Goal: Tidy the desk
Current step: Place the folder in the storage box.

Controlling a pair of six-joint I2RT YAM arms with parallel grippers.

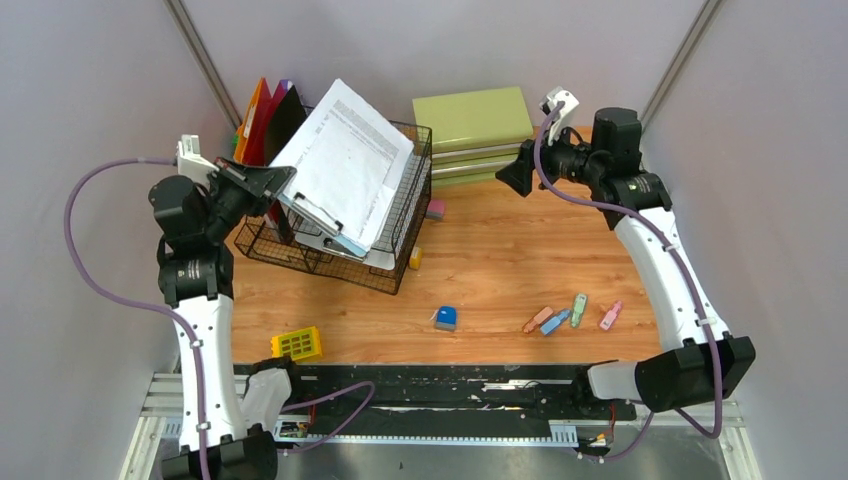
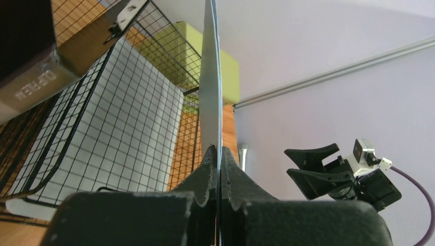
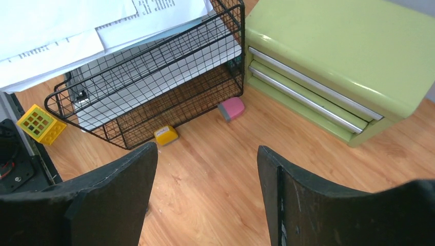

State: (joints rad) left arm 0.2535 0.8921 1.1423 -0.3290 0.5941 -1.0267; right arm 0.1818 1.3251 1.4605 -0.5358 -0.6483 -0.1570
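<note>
So the left hand (image 1: 287, 178) is pinched tight on the edge of a stack of papers (image 1: 345, 165). From the left wrist view the two fingers are pressed together with that thin sheet edge (image 2: 211, 77) standing straight up between them. The stack sits tilted across the top of the black wire basket (image 1: 390, 255), so this hand is raised off the desk (image 1: 500, 260), over its back-left part, not touching the wood.

The right hand (image 3: 205, 154) is spread wide with nothing between the fingers. It hangs over the back-right part of the desk, just in front of the green drawer cabinet (image 1: 472, 120), and the wood planks lie well below it. Through the gap you can see a pink eraser (image 3: 232, 108) and a small yellow block (image 3: 166, 135) on the desk, both right by the basket's near side.

The rest of the desk stretches out toward the arm bases. There's a yellow gridded cube (image 1: 297, 344) near the front-left edge, a little blue thing (image 1: 446, 318) about mid-front, and a loose bunch of pastel clips (image 1: 570, 315) front-right. Some upright folders (image 1: 262, 125) stand in the left end of the basket, can't tell what they lean on.
</note>
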